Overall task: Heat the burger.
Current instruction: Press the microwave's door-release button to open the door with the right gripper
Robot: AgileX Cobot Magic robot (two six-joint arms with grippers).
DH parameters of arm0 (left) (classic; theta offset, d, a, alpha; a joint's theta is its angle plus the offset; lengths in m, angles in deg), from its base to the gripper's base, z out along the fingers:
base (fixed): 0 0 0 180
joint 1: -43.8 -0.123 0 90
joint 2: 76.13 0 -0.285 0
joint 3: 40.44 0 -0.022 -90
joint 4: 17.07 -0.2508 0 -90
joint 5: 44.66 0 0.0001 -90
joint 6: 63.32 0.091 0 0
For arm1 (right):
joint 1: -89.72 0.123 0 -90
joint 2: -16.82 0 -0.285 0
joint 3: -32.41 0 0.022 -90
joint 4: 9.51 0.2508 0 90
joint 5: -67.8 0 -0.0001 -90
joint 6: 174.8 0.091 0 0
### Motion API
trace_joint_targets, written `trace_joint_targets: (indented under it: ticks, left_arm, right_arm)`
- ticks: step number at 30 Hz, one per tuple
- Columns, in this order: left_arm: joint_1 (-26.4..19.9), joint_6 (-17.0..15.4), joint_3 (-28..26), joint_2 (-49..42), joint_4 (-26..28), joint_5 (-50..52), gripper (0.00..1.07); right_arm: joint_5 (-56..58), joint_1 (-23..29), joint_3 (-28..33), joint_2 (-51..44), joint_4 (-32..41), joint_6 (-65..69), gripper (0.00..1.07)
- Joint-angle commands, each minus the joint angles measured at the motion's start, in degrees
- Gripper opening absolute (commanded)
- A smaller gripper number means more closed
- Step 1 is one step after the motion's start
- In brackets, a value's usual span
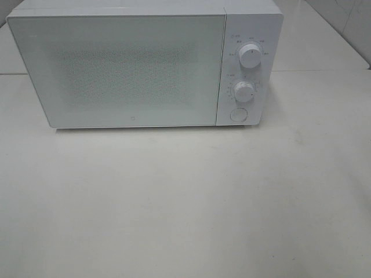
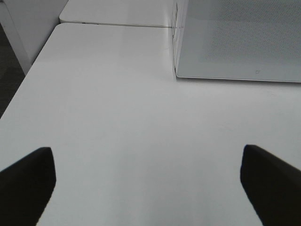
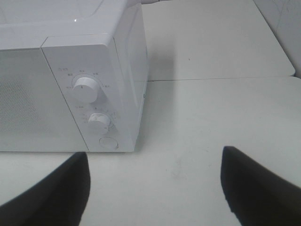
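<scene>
Burger not visible in any view, possibly behind shut microwave (image 1: 116, 66) door at surface (image 1: 185, 202) far edge; left claw (image 2: 146, 160) and right claw (image 3: 155, 160) spread, empty, right nearer knobs (image 1: 250, 56).

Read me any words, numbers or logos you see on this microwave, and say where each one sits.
None can be read.
Print ringing the upper dial: too small and blurred.
Print around the lower dial: likewise unreadable.
Small mark at the bottom of the microwave door: too small to tell.
</scene>
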Motion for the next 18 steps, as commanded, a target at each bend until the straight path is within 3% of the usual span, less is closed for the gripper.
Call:
trace_joint_targets:
  ticks: [1,18]
  left_arm:
    - [-0.2,-0.5,0.1,-1.2,-0.2,0.5,1.00]
    - [-0.2,-0.5,0.1,-1.2,-0.2,0.5,1.00]
  right_arm:
    - [-5.6,-0.4,-0.4,3.6,-0.2,0.1,0.75]
    - [-31.7,-0.4,-0.1,23.9,-0.4,0.1,0.75]
